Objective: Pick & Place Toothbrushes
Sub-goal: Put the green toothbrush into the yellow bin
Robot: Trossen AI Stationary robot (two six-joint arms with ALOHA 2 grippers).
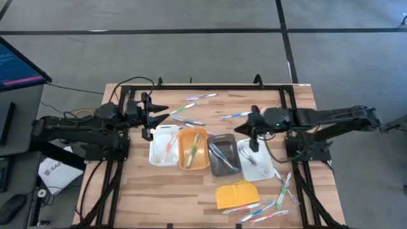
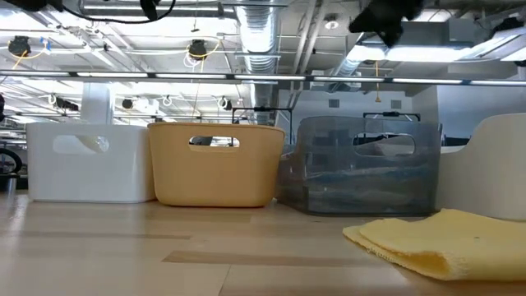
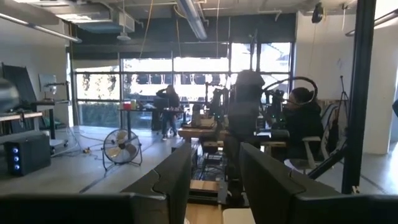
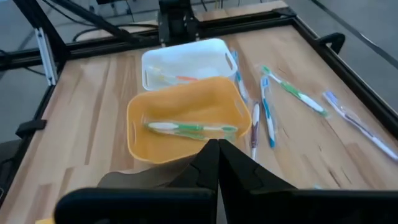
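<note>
Four trays stand in a row mid-table: white [image 1: 164,145], orange [image 1: 205,152], grey [image 1: 230,166] and white [image 1: 262,170]. A green toothbrush [image 4: 189,129] lies in the orange tray, and pink and orange ones [image 4: 177,77] lie in the left white tray. Loose toothbrushes lie on the wood at the far side [image 1: 186,108] and the near right [image 1: 283,184]. My left gripper [image 3: 214,186] hovers open at the left end of the row, nothing between its fingers. My right gripper [image 4: 217,163] hangs shut and empty above the grey tray's far end.
A yellow pad [image 1: 236,194] lies near the front edge, with more toothbrushes [image 1: 261,210] beside it. A black frame [image 1: 203,86] runs round the table. Bare wood lies at the near left [image 1: 137,197]. People sit in the room beyond the table [image 3: 305,118].
</note>
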